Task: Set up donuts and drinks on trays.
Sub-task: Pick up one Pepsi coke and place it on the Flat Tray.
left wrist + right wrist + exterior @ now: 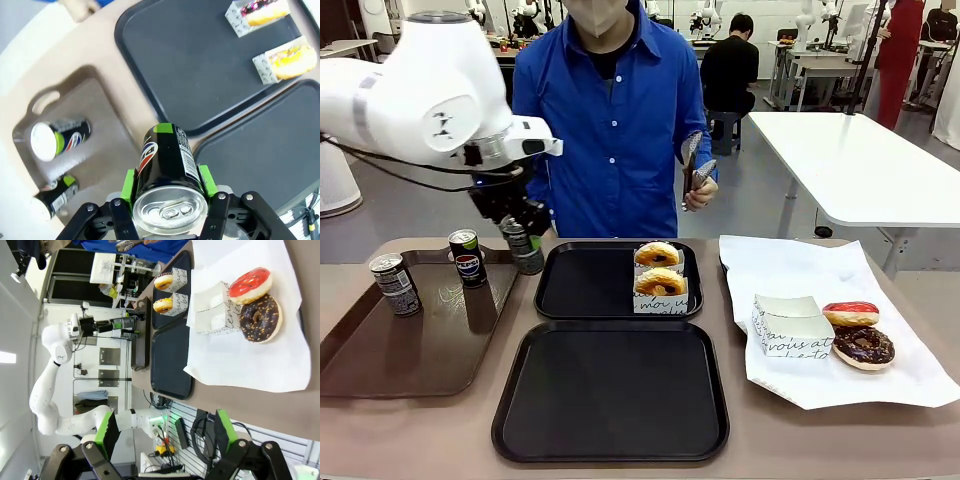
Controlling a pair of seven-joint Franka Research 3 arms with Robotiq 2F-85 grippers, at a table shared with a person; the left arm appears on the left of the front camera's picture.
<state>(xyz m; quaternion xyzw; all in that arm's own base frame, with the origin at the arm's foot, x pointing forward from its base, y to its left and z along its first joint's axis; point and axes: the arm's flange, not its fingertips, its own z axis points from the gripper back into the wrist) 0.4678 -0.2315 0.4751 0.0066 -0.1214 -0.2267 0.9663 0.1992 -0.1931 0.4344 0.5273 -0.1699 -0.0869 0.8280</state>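
My left gripper (523, 243) (169, 189) is shut on a dark Pepsi can (524, 247) (167, 165), held in the air over the gap between the brown tray and the far black tray (582, 288) (195, 65). That tray carries two glazed donuts (659, 254) (660, 283) in printed sleeves. The near black tray (610, 392) (270, 160) is bare. A red-frosted donut (850, 314) (250, 284) and a chocolate donut (863, 347) (260, 318) lie on white paper. My right gripper (166, 432) is open, well above the table.
Two more cans (396, 284) (468, 258) stand on the long brown tray (380, 360) at the left. An empty paper sleeve (790, 325) lies beside the loose donuts. The person in blue holds metal tongs (692, 170) behind the far tray.
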